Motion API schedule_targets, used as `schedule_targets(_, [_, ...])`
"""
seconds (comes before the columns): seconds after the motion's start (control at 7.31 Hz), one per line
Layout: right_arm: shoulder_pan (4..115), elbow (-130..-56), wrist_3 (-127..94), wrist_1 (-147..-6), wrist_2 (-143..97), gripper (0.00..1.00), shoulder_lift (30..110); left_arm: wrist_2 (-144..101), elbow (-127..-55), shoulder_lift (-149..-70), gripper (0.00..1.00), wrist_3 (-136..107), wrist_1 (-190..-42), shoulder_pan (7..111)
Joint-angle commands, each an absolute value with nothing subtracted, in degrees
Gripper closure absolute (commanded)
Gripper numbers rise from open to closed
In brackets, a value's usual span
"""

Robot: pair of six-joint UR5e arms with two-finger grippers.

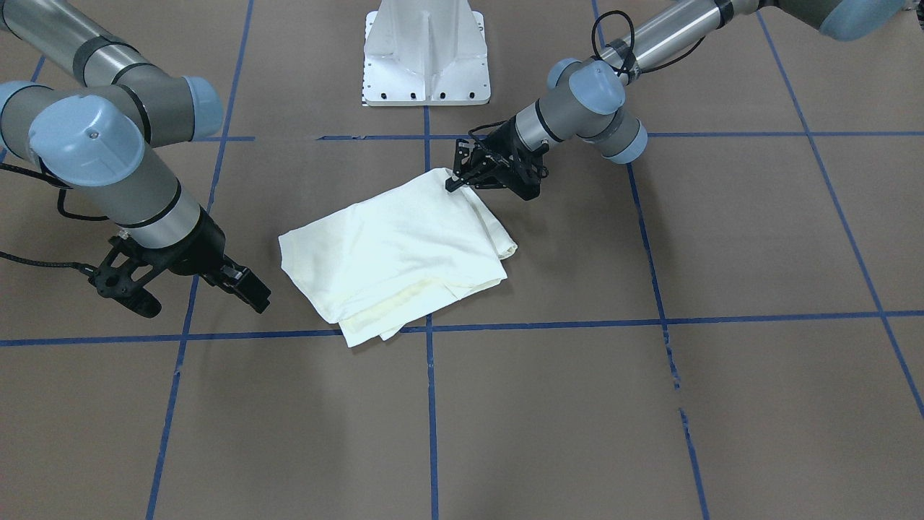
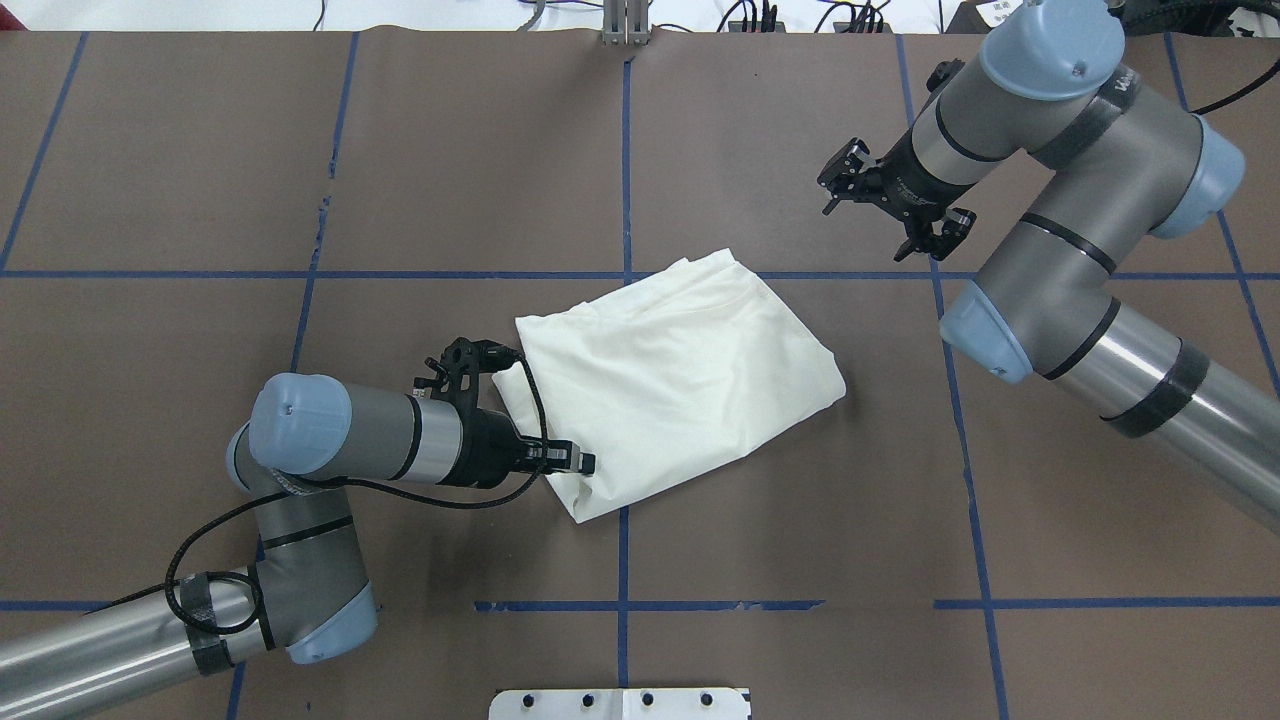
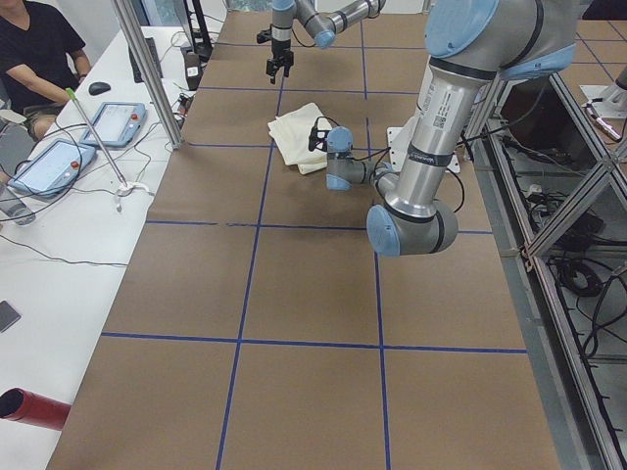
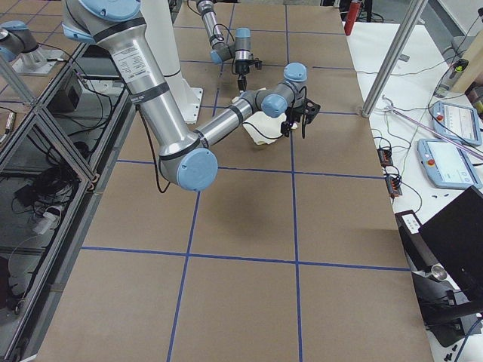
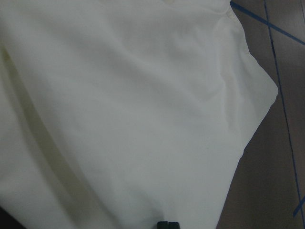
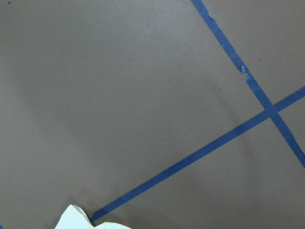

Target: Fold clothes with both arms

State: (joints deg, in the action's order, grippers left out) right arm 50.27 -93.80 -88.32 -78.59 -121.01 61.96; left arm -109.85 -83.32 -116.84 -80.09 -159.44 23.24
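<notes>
My left pincer has its two black fingers pressed together, tips down on the near left corner of the folded cream-white shirt. They touch the cloth, but I cannot tell whether any fabric is caught between them (in my left wrist view the two dark pads sit side by side at the bottom edge, cream cloth all around). Behind the pincer, my left arm, a silver-grey tube with light blue joint caps and a looping black cable, lies low and comes in from the near left. The shirt lies in the middle of the brown paper-covered table, plain side up. It is folded into a rough rectangle set at an angle, and its far edge reaches a crossing of the blue tape lines. My right pincer is spread wide and hangs over bare paper off the shirt's far right corner, apart from it and touching nothing. Its wrist camera sees brown paper, crossed tape and one small cream tip of the shirt at the bottom. My right arm, the same grey and blue, reaches in from the near right. The white metal pedestal base stands at the near edge between my arms. Beyond the far side, a person in a black top sits at a white bench with tablets on it.
</notes>
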Motion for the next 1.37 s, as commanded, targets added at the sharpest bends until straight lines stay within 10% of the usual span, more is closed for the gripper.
schedule_targets(0.0, [50.4,-97.4,-83.6,-78.7,-121.5,0.00,66.2,-110.4,-84.5,-116.5,1.00,-80.4,-159.3,23.2])
schedule_targets(0.41, [51.1,-104.0,-76.1,-78.5,-121.3,0.00,76.1,-114.7,-97.6,-104.5,1.00,-80.3,-155.6,26.0])
schedule_targets(1.23, [66.4,-105.1,-40.6,-79.3,-125.6,0.00,88.8,-118.4,-100.5,-87.6,1.00,-51.2,-144.2,50.1])
